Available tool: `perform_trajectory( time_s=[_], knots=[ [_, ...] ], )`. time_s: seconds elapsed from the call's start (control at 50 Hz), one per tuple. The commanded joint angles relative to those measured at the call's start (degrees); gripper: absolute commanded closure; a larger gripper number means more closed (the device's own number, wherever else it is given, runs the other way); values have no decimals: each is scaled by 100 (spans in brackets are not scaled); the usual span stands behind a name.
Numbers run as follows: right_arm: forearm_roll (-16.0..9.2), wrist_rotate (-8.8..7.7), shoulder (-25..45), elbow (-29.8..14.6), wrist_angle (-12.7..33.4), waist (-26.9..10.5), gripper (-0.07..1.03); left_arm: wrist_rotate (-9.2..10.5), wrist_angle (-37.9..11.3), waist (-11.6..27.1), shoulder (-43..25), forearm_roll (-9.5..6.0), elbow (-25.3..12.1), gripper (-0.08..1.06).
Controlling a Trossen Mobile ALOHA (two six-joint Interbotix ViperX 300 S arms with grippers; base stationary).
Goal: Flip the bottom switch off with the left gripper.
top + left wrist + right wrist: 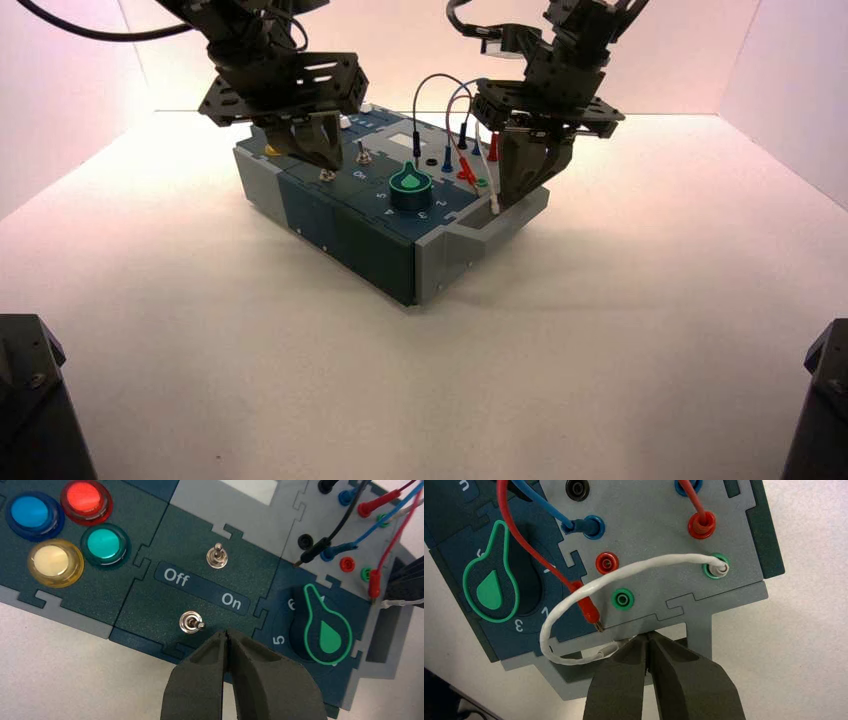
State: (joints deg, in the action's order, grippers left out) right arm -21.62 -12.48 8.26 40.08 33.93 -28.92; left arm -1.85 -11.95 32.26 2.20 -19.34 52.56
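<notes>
white desk (pixel 620 340) carries the dark teal and grey box (pixel 390 215), turned at an angle. left hand (pixel 227 636) hangs clenched over the box's near edge, its tips just beside the bottom switch (pixel 191 623), whose lever leans toward the "on" end of the label. right hand (pixel 648 639) is clenched down in the grey slot beside the wire panel, at the white wire's (pixel 634 570) loose plug.
</notes>
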Motion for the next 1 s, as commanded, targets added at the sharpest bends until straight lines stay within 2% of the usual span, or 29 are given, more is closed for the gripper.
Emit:
perform_trajectory(
  time_s=[0.02, 0.52, 0.6, 0.76, 1.0],
  knots=[
    [0, 0, 123, -105, -79, -26, 98, 0, 88, 9, 35, 9, -123, 101],
    [18, 0, 185, -123, -79, -26, 98, 35, 229, -26, 26, 9, -105, 101],
    [18, 0, 185, -132, -70, -26, 98, 79, 211, -202, 44, 0, -44, 101],
    [35, 0, 185, -123, -53, -26, 98, 44, 211, -668, 264, 18, 202, 101],
    [79, 0, 193, -149, -35, -26, 98, -26, 202, -1055, 703, 53, 360, 101]
  ],
)
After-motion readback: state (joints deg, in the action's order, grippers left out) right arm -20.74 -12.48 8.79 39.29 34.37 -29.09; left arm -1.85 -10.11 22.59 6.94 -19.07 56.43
